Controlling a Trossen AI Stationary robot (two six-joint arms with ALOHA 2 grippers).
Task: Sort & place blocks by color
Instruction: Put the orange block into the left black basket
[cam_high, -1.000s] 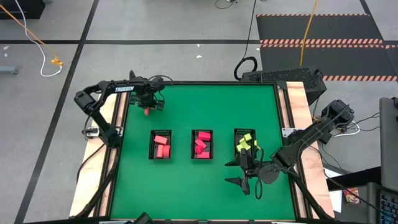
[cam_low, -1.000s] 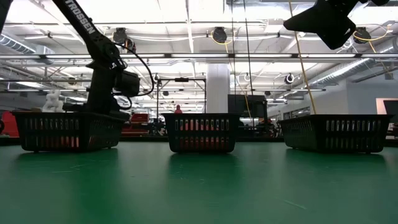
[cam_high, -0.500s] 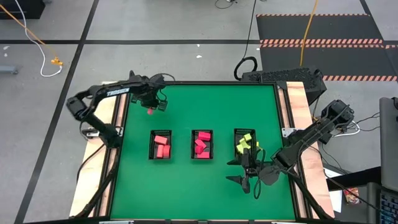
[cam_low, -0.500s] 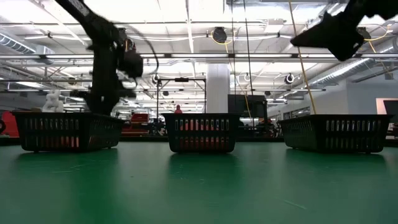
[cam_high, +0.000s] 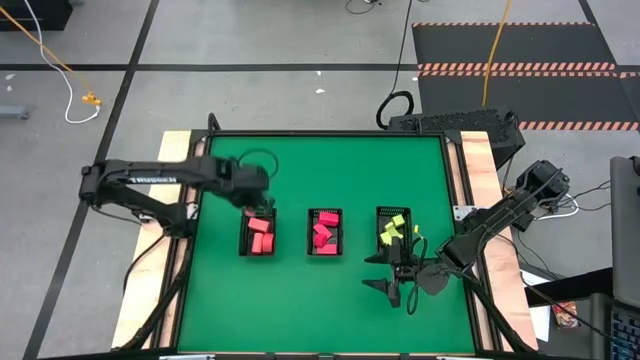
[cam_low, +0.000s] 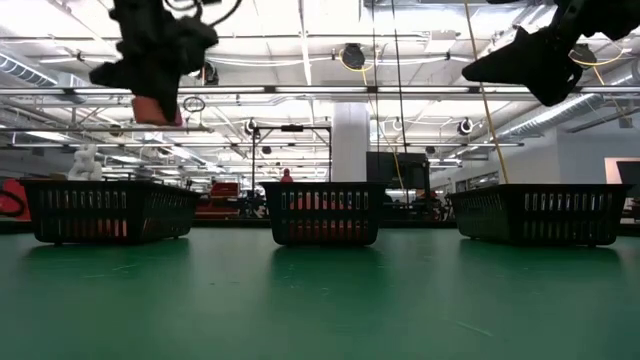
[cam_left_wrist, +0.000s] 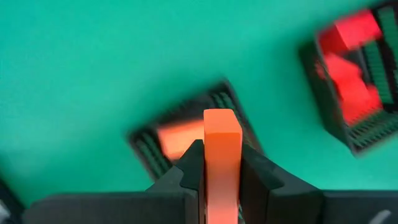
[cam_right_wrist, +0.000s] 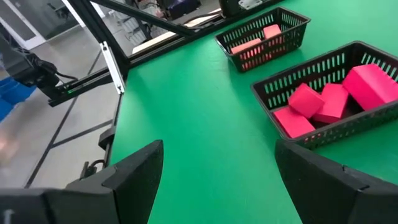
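My left gripper (cam_high: 254, 197) hangs high over the far end of the left black mesh basket (cam_high: 258, 233) and is shut on a salmon-red bar (cam_left_wrist: 222, 155). In the low view the bar (cam_low: 157, 109) is well above the basket (cam_low: 110, 211). Salmon-red blocks (cam_high: 260, 240) lie in the left basket, pink-red blocks (cam_high: 324, 233) in the middle basket (cam_high: 325, 231), and yellow-green blocks (cam_high: 393, 230) in the right basket (cam_high: 395, 228). My right gripper (cam_high: 392, 292) waits open, raised above the table on the near side of the right basket; it also appears in the low view (cam_low: 525, 60). My left gripper pinches the salmon-red bar between its two fingers (cam_left_wrist: 189, 171), which lie on its two long side faces (cam_left_wrist: 211, 163). The fingers point down from above. The bar's free end (cam_left_wrist: 221, 118) sticks out past the fingertips, and the bar is lifted clear, above the left basket.
The three baskets stand in a row across the middle of the green table (cam_high: 320, 170). Wooden side rails (cam_high: 480, 170) border the mat. The right wrist view looks past the open fingers (cam_right_wrist: 134, 177) at the middle basket (cam_right_wrist: 336, 99) and the left basket (cam_right_wrist: 264, 37).
My left gripper has carried the salmon-red bar from the far-left part of the table toward the near edge, rising as it went. It now hangs above the left basket. The fingers shut on the bar just before the lift. The right gripper has barely moved.
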